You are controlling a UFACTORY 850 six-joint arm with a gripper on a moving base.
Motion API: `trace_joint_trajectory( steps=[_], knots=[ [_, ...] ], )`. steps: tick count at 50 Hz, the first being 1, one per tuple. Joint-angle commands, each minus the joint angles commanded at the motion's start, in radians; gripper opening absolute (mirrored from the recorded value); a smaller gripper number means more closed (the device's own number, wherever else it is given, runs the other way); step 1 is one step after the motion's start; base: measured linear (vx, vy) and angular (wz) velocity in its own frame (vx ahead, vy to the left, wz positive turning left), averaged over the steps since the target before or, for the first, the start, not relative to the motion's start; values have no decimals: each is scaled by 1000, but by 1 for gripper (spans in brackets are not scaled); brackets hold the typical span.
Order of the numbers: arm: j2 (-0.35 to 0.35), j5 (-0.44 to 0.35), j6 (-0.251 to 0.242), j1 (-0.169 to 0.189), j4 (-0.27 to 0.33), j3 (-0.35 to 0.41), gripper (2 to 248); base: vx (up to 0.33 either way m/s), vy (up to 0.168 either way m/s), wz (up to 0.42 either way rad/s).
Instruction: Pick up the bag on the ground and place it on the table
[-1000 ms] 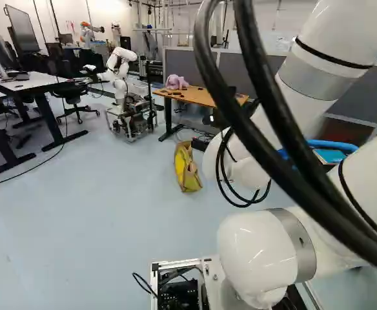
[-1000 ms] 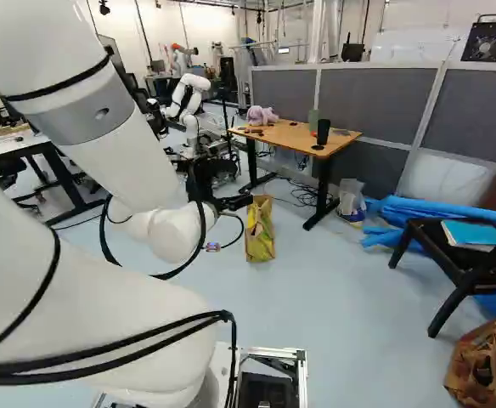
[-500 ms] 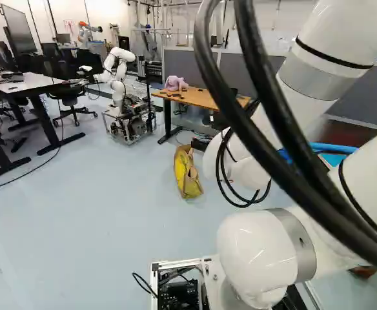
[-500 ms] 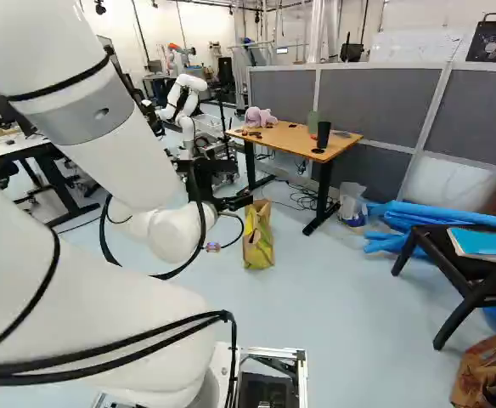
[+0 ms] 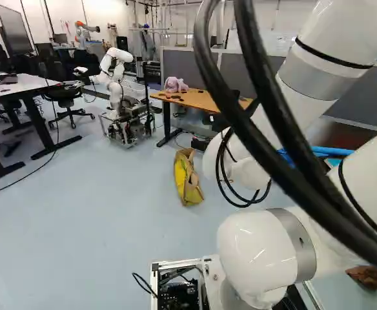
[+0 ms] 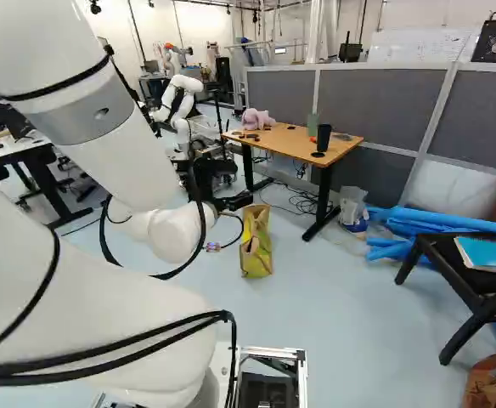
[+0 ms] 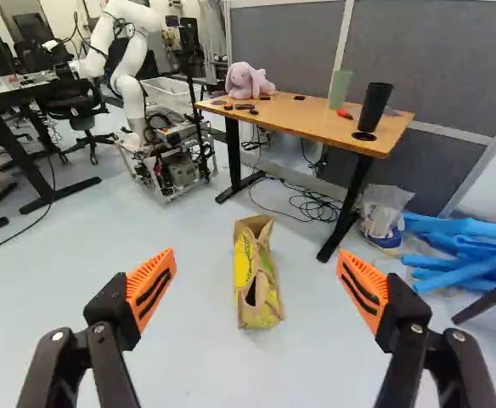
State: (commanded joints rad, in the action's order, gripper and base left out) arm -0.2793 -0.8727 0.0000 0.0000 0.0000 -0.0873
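Observation:
In the right base view my gripper point(image 6: 231, 202) shows as a dark shape beyond the white wrist, beside the bag's upper end. Its two orange-padded fingers are spread wide in the wrist view, where the gripper point(image 7: 256, 285) holds nothing. The yellow and brown paper bag point(image 7: 259, 280) lies on the floor ahead of the gripper, in line with the space between the fingers, its top gaping. The same bag point(image 5: 187, 177) is left of the arm in the left base view. Beyond it is the wooden-topped table point(image 7: 316, 121) on black legs.
A pink plush toy point(image 7: 246, 82), a green cup point(image 7: 340, 89) and a black cup point(image 7: 374, 106) stand on the table. Another robot point(image 7: 129, 76) is left of it. Blue rolls point(image 6: 418, 223), a black chair point(image 6: 460, 280) and a brown bag point(image 6: 494, 381) lie to the right.
The base has moved ahead with a slight turn; the bag, table and chair show nearer. My arm holds its pose over its lowest joint, and the bag keeps its place on the floor.

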Motion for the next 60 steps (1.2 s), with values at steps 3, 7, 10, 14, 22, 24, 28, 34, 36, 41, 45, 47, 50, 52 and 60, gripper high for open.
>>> trace_joint_trajectory(
  steps=[3,7,10,14,22,24,28,34,36,41,45,47,50,52,60],
  knots=[
    [0,0,0,0,0,0,247,147,0,-9],
    [0,0,0,0,0,0,247,169,-6,-9],
    [0,0,0,0,0,0,247,161,-24,9],
    [0,0,0,0,0,0,247,158,-51,-8],
    [0,0,0,0,0,0,247,151,-37,-2],
    [0,0,0,0,0,0,247,146,-48,-11],
    [0,0,0,0,0,0,247,148,-38,-1],
    [0,0,0,0,0,0,247,139,-14,-16],
    [0,0,0,0,0,0,247,124,4,1],
    [0,0,0,0,0,0,247,118,-1,-9],
    [0,0,0,0,0,0,247,127,2,-4],
    [0,0,0,0,0,0,247,133,5,-1],
    [0,0,0,0,0,0,247,121,-3,-8],
    [0,0,0,0,0,0,247,125,-3,-12],
    [0,0,0,0,0,0,247,126,0,-5]
  ],
)
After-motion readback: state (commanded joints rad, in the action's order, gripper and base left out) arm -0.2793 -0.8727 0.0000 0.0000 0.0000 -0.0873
